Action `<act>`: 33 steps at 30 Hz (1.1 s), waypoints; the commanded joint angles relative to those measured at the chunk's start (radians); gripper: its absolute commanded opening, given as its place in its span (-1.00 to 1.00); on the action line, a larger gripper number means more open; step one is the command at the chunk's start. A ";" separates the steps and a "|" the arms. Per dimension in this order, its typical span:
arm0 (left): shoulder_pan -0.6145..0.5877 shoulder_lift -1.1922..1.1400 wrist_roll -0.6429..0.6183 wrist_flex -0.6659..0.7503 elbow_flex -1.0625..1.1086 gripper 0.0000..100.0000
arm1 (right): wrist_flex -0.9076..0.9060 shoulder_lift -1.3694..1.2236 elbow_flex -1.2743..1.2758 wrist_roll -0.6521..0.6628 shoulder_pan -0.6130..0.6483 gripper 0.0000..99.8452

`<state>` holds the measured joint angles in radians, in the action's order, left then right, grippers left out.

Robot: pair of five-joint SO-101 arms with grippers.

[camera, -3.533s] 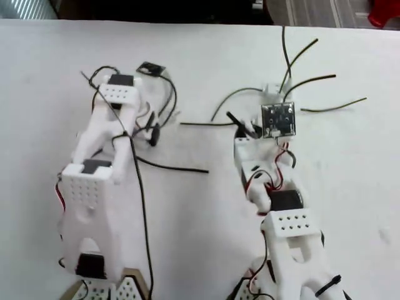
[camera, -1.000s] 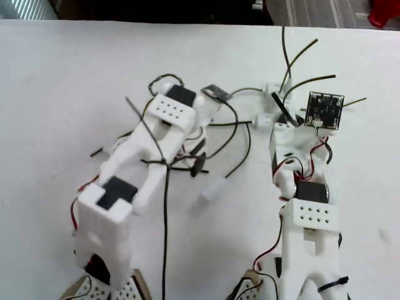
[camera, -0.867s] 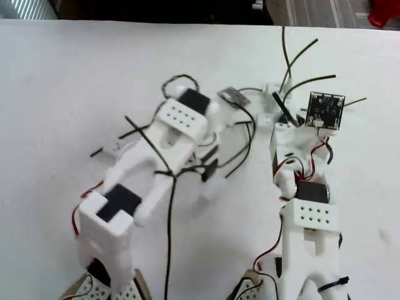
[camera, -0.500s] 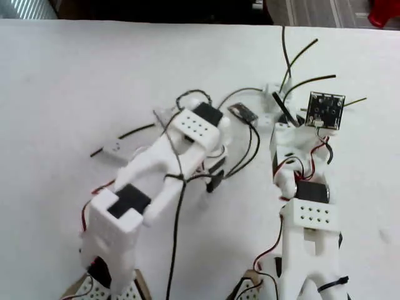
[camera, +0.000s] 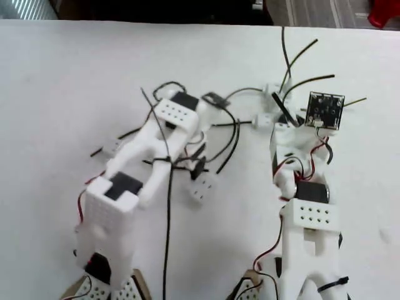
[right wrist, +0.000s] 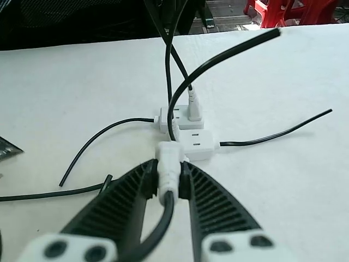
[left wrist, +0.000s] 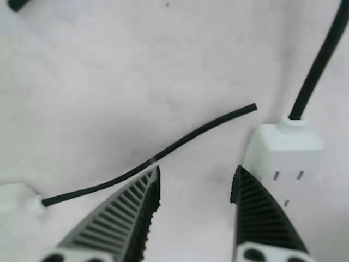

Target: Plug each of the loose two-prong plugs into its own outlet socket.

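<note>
On the white bench [camera: 56, 69], the left pincer [left wrist: 196, 183] gapes wide above a thin black cord [left wrist: 185, 139], a white outlet socket [left wrist: 281, 148] just beside one finger. Rightward, the right pincer [right wrist: 168, 168] clamps a white two-prong plug [right wrist: 167, 153], its tip beside the nearer socket [right wrist: 197, 142].
</note>
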<state>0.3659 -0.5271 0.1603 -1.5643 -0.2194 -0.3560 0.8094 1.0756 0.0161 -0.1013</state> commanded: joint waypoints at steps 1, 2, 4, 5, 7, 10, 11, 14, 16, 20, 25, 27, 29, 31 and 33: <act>0.008 0.142 0.000 -0.038 -0.025 -0.56 | -0.005 0.030 -0.044 0.006 -0.008 -0.97; 0.018 0.173 0.000 -0.048 -0.021 -0.56 | -0.005 0.030 -0.044 0.006 -0.008 -0.97; 0.033 0.216 -0.005 -0.074 -0.020 -0.56 | -0.005 0.030 -0.044 0.006 -0.008 -0.97; 0.047 0.228 -0.006 -0.084 -0.015 -0.56 | -0.005 0.030 -0.044 0.006 -0.008 -0.97; 0.079 0.240 -0.008 -0.083 0.020 -0.56 | -0.005 0.030 -0.044 0.006 -0.008 -0.97; 0.134 0.232 -0.009 -0.037 0.097 -0.56 | -0.005 0.030 -0.044 0.006 -0.012 -0.97; 0.150 0.234 -0.015 -0.003 0.135 -0.56 | -0.005 0.030 -0.044 0.006 -0.012 -0.97; 0.196 0.240 -0.054 0.100 0.239 -0.56 | -0.005 0.030 -0.044 0.006 -0.012 -0.97; 0.226 0.237 -0.063 0.155 0.290 -0.56 | -0.005 0.030 -0.044 0.006 -0.010 -0.97; 0.260 0.232 -0.066 0.245 0.362 -0.56 | -0.005 0.030 -0.044 0.006 -0.010 -0.97; 0.254 0.232 -0.068 0.338 0.422 -0.66 | -0.005 0.028 -0.044 0.006 -0.010 -0.97; 0.262 0.232 -0.066 0.370 0.440 -0.74 | -0.005 0.028 -0.044 0.006 -0.008 -0.97; 0.266 0.239 -0.066 0.374 0.445 -0.80 | -0.005 0.028 -0.044 0.006 -0.008 -0.97; 0.260 0.243 -0.058 0.359 0.427 -0.85 | -0.005 0.028 -0.044 0.006 -0.008 -0.97; 0.249 0.243 -0.038 0.315 0.379 -0.90 | -0.005 0.028 -0.044 0.006 -0.008 -0.97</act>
<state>0.6160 -0.3276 0.1051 -1.2236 0.2209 -0.3560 0.8094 1.0756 0.0161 -0.0997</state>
